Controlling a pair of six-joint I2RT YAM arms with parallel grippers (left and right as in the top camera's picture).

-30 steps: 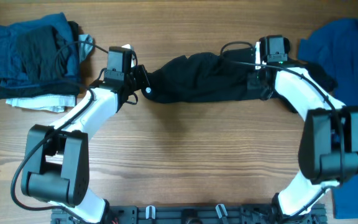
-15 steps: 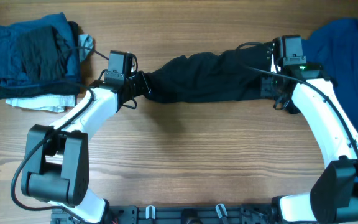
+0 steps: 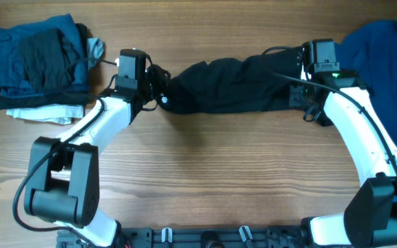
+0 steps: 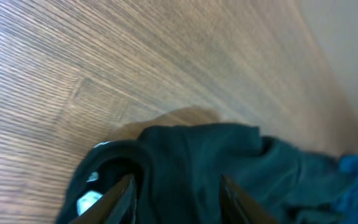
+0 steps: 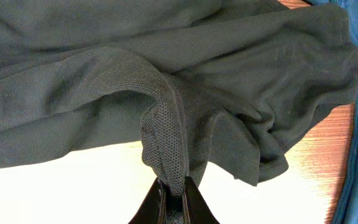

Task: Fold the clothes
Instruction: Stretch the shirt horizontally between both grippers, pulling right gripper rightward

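Right now the right jaws are pressed together on a ridge of the black T-shirt (image 5: 166,143), pinching up a narrow fold of its knit cloth. The left jaws stand spread at the shirt's other end. Dark cloth shows in the gap between them, but nothing looks clamped.

Between the two arms the shirt lies as a bunched, rope-like strip across the far half of the counter (image 3: 205,172), nowhere flat. Past the right arm (image 3: 364,138), a royal-blue shirt (image 3: 381,48) is heaped at the counter's right edge, just beside the black one. At the far left sits a stack of folded clothes (image 3: 36,65), near the left arm (image 3: 105,117).

By my reading, the step in hand is spreading the shirt out, before any fold is made. The next move calls for the left jaws to take a hold on an edge or corner. Both arms would then draw apart and lay the shirt flat.
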